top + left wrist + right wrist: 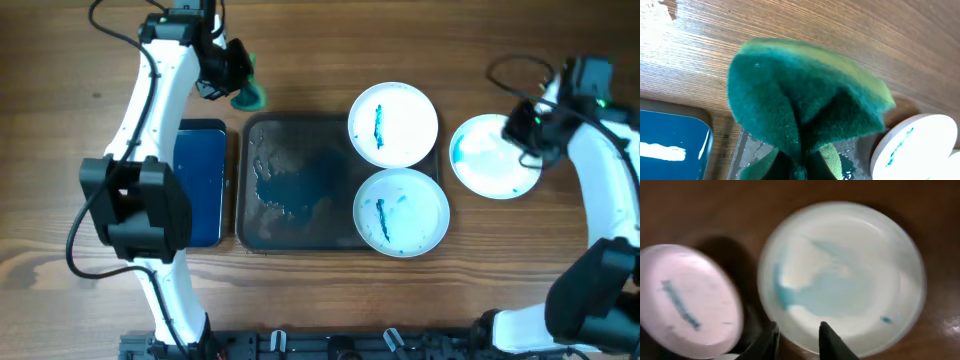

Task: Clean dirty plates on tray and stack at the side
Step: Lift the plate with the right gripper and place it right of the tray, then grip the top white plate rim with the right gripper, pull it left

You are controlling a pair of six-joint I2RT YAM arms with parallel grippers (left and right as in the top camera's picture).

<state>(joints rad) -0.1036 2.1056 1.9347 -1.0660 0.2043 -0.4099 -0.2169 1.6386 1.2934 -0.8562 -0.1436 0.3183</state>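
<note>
Sponge [805, 100] in left tool [234, 82]; right tool [799, 327] spread over plate [850, 275].

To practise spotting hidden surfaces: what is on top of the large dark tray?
A far plate and a near plate, both white with blue streaks, sit at the tray's right end; bluish wet smears mark its bare floor. The floor under them is hidden.

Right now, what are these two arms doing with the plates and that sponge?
They seem to be washing up. The left gripper holds a green sponge above the table, near a corner of the tray. Two blue-streaked plates lie at its right end. A third plate, smeared teal, lies on the table beside the tray, with the right gripper open at its rim.
</note>
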